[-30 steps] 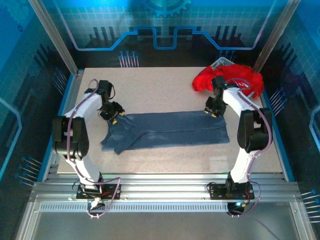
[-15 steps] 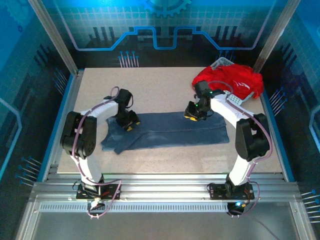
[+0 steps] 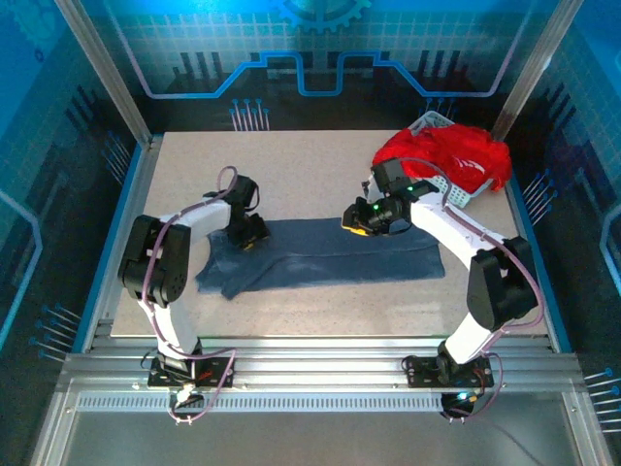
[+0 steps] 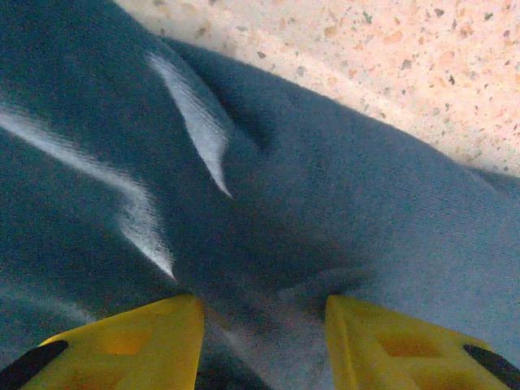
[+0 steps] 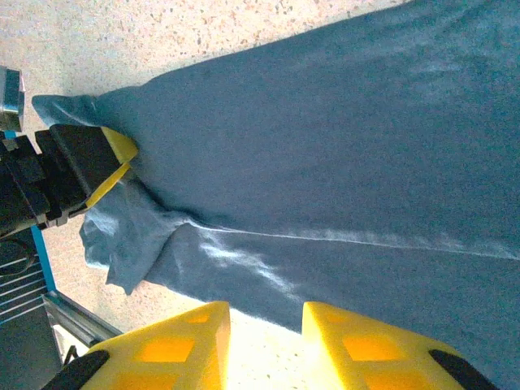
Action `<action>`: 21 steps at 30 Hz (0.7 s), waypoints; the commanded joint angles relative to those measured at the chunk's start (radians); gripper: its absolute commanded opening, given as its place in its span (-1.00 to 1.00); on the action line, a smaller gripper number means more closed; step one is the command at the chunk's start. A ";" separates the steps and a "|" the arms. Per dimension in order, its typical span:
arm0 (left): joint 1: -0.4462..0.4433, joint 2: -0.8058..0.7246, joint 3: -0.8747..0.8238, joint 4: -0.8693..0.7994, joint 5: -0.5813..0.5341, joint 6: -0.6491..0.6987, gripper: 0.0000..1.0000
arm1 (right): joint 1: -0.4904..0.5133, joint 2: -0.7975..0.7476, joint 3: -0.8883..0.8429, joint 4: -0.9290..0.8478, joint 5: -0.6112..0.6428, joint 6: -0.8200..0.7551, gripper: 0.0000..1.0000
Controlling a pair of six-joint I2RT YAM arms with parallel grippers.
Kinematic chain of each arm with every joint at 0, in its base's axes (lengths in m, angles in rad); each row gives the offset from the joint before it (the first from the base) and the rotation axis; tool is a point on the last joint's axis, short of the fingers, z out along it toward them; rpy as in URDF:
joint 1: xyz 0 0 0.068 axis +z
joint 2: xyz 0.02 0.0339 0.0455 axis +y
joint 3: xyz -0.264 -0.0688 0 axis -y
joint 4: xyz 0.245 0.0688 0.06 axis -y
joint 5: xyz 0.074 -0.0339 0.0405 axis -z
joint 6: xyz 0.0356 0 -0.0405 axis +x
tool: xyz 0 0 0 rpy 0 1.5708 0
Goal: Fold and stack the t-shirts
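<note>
A dark slate-blue t-shirt lies folded into a long band across the middle of the table. My left gripper presses down on its far left part. In the left wrist view its yellow fingers stand apart, the gripper open, with a wrinkle of the blue cloth between them. My right gripper hovers over the shirt's far edge, open, with bare table between its fingers and the blue cloth just beyond. A red t-shirt lies heaped at the back right.
The red heap rests on a white perforated basket in the back right corner. Speckled tabletop lies bare behind the blue shirt, and more in front of it. My left gripper's yellow finger shows in the right wrist view.
The left gripper slid right onto the blue shirt and narrowed a little. The right gripper travelled left along the shirt's far edge. The shirt itself has hardly shifted.
</note>
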 commanded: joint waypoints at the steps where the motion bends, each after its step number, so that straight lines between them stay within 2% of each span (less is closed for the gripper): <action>1: -0.011 -0.001 -0.055 0.018 0.031 0.029 -0.14 | 0.011 -0.024 -0.002 -0.002 -0.029 0.005 -0.39; 10: -0.051 -0.204 -0.167 0.015 0.127 -0.020 -0.35 | 0.009 -0.015 0.022 0.001 -0.033 0.008 -0.39; 16: -0.091 -0.279 -0.233 -0.009 0.172 -0.061 -0.44 | 0.009 -0.006 0.020 0.007 -0.038 0.007 -0.39; 21: -0.121 -0.281 -0.264 -0.051 0.223 -0.110 -0.51 | 0.008 -0.008 0.014 0.004 -0.039 0.007 -0.39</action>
